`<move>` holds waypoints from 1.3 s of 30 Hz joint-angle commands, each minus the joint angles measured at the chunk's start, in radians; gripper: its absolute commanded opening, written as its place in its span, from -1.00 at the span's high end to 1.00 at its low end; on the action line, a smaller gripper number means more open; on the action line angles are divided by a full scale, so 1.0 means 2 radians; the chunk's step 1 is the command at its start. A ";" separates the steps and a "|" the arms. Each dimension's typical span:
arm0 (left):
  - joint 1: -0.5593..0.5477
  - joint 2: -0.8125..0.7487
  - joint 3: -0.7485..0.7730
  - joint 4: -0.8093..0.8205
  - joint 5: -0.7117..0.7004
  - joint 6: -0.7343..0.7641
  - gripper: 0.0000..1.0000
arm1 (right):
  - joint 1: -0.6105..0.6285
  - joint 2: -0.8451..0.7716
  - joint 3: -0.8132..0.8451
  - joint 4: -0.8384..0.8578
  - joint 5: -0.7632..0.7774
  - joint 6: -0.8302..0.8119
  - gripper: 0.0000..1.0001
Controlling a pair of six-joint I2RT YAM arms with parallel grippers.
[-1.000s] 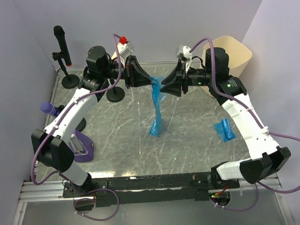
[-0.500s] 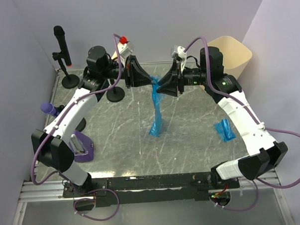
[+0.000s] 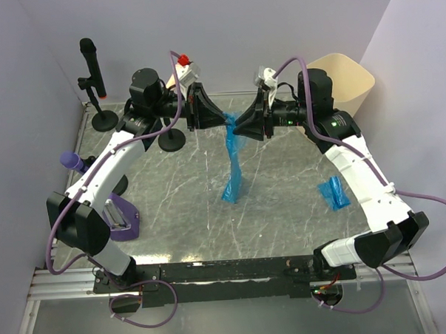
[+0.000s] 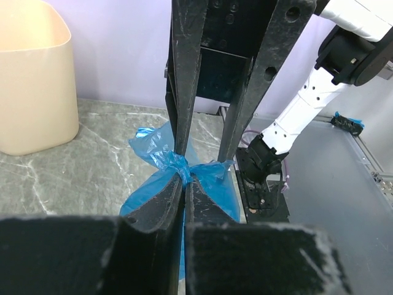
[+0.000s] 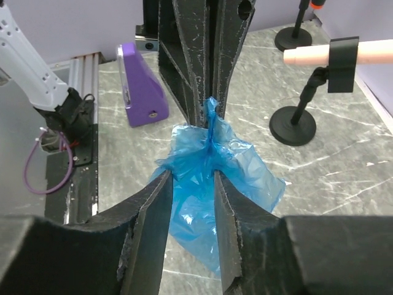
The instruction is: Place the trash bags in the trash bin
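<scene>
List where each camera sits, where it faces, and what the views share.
Top external: above and behind, looking down on the table; left arm and right arm show whole.
Left wrist: on the left gripper, facing right toward the trash bin; its jaws pinch the blue bag.
Right wrist: on the right gripper, facing left toward the purple holder; its jaws straddle the bag.
Shared: the bag, in all three.

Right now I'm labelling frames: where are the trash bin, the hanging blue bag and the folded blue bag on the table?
trash bin (image 4: pixel 34 80): left wrist view, front wall.
hanging blue bag (image 3: pixel 232 166): top view, middle of its length.
folded blue bag (image 3: pixel 333 193): top view, its centre.
</scene>
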 commanded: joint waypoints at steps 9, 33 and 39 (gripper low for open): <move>-0.004 -0.021 0.004 -0.014 -0.006 0.018 0.78 | 0.032 0.000 0.031 0.003 0.022 -0.026 0.83; 0.022 -0.020 0.003 -0.019 -0.021 0.008 0.92 | 0.023 -0.026 0.017 -0.012 0.035 -0.058 -0.01; 0.021 -0.022 -0.002 -0.013 -0.019 -0.001 0.83 | 0.033 0.008 0.045 0.000 0.039 -0.050 -0.02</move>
